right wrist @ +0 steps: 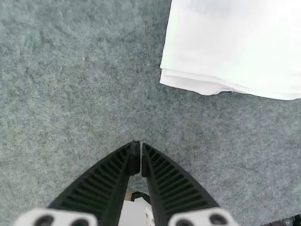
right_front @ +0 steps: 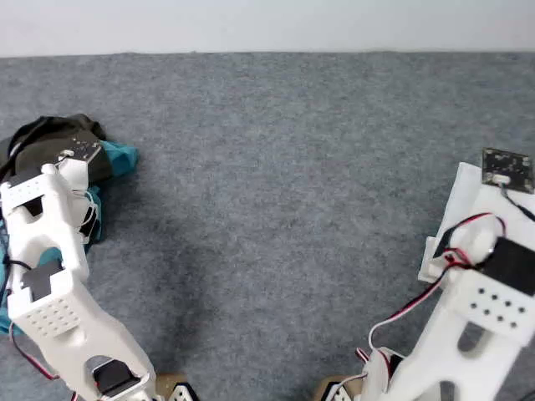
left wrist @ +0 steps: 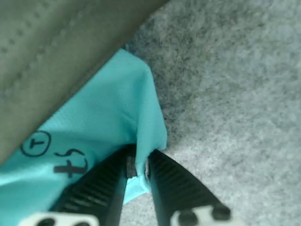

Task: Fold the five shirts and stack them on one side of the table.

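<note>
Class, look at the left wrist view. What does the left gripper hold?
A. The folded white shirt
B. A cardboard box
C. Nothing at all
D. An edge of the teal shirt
D: the left gripper is closed on a fold at the edge of the teal shirt, with the cloth pinched between its fingertips.

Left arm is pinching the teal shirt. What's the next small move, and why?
Probably draw the left gripper toward the middle of the table: its fingers are shut on a corner of the teal shirt, which lies partly under the dark shirt.
</note>
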